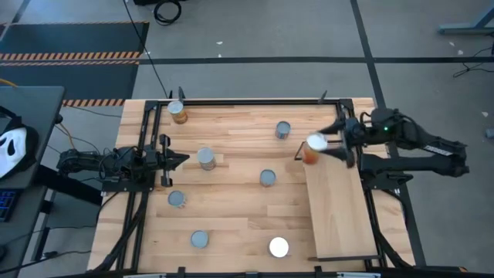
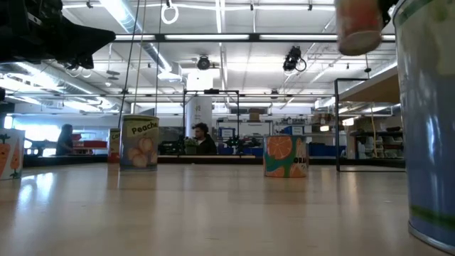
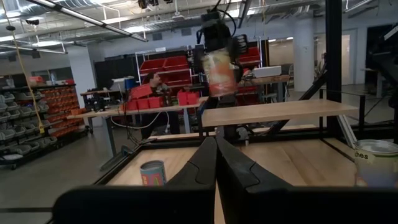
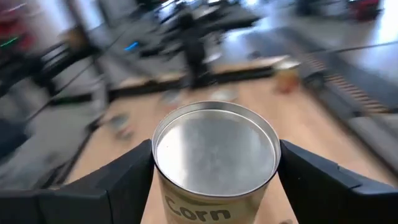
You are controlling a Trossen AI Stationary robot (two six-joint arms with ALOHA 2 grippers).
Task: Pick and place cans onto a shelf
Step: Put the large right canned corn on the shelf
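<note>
High view: my right gripper (image 1: 327,146) clamps the corn can (image 1: 312,148), a round tin with a flat brushed-metal lid and orange sides, raised over the far end of the shelf (image 1: 340,207), a pale smooth board edged in black. Left gripper (image 1: 176,161) waits at the table's left, fingers pressed together. Seven cans (image 1: 206,159) stand scattered on the slatted table (image 1: 239,197).
</note>
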